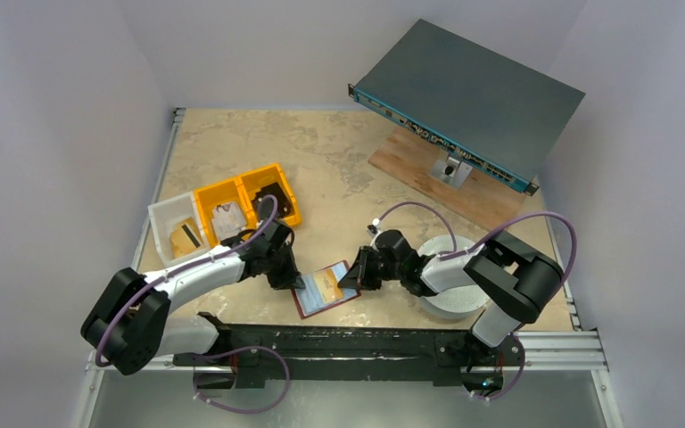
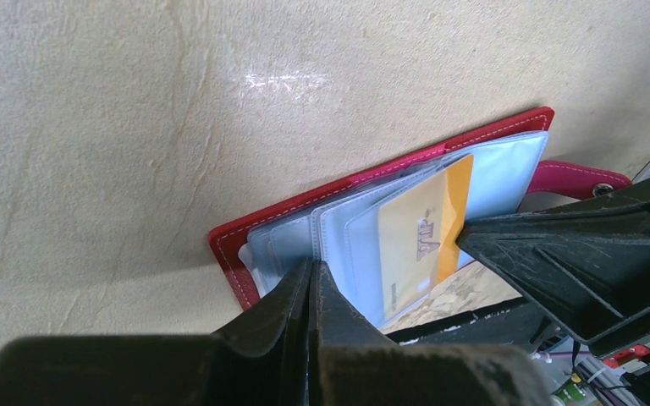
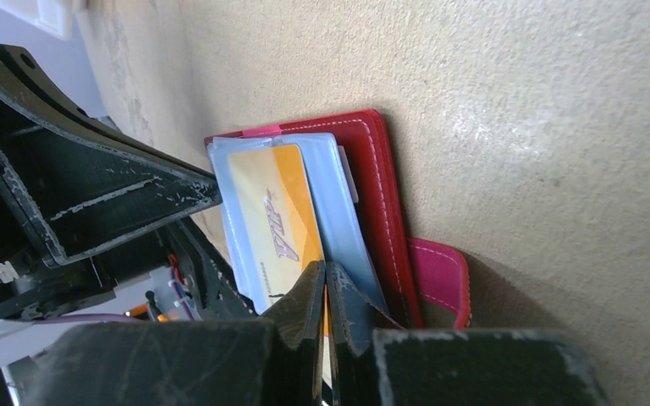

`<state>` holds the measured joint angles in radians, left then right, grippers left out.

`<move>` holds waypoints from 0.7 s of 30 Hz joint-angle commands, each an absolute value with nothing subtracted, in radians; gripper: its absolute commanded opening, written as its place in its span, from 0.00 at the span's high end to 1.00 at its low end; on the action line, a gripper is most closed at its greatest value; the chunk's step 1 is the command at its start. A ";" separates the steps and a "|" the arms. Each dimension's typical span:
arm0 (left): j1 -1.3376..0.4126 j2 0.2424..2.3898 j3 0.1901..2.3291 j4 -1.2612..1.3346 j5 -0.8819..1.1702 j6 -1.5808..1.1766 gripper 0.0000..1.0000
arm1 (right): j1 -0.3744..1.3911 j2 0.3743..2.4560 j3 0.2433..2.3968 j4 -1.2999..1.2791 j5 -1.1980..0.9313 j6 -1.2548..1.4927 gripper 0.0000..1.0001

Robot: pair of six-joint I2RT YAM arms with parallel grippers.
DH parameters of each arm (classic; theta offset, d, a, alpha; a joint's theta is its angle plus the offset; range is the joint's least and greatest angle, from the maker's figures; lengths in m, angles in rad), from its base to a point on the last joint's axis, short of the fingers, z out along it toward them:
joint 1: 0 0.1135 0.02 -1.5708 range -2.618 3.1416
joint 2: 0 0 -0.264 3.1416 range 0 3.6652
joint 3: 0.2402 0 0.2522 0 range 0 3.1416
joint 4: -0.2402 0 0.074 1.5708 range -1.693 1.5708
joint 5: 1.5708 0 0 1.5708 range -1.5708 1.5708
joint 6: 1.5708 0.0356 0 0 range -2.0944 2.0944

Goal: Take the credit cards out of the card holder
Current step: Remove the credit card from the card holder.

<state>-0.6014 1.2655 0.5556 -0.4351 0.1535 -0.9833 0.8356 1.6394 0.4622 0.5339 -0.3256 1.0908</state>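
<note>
My left gripper [image 2: 313,283] has its fingers together, pinched on the pale sleeves at one end of the open card holder [image 1: 325,290]; my right gripper [image 3: 326,292] is closed too, its tips meeting on the long edge of the yellow card [image 3: 275,220] at the holder's opposite end; whether they hold the card alone or card and sleeve together I cannot tell.

The holder lies flat on the table [image 1: 339,169]; the card sits in its top sleeve.

To do this well, I judge the left should press the holder down while the right draws the card straight across its own width, low and level so it does not bend; if the whole holder drags, the grip needs resetting.

The pink snap tab [image 3: 440,279] lies just beside my right fingers and could snag; the black rail [image 1: 339,339] runs close on the holder's near side; bare table opens beyond its far side; the bins [image 1: 232,201] stand well off.
</note>
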 commanded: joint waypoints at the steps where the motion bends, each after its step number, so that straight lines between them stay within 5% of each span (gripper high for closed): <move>1: -0.586 1.276 0.533 -0.559 0.043 -0.922 1.00 | 0.827 1.588 0.432 0.437 -0.238 1.053 1.00; 8: -0.587 1.212 0.560 -0.548 0.092 -0.880 1.00 | 0.826 1.588 0.437 0.473 -0.279 1.030 1.00; 15: -0.627 1.096 0.641 -0.571 0.133 -0.851 0.87 | 0.827 1.593 0.457 0.470 -0.287 1.019 1.00; 21: -0.693 1.178 0.695 -0.488 0.166 -0.872 0.89 | 0.827 1.603 0.463 0.475 -0.297 1.020 1.00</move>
<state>-0.6601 1.1229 0.6418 -0.5491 0.1375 -0.8780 0.8299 1.5902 0.4450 0.4915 -0.3004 1.0500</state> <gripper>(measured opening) 0.126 0.003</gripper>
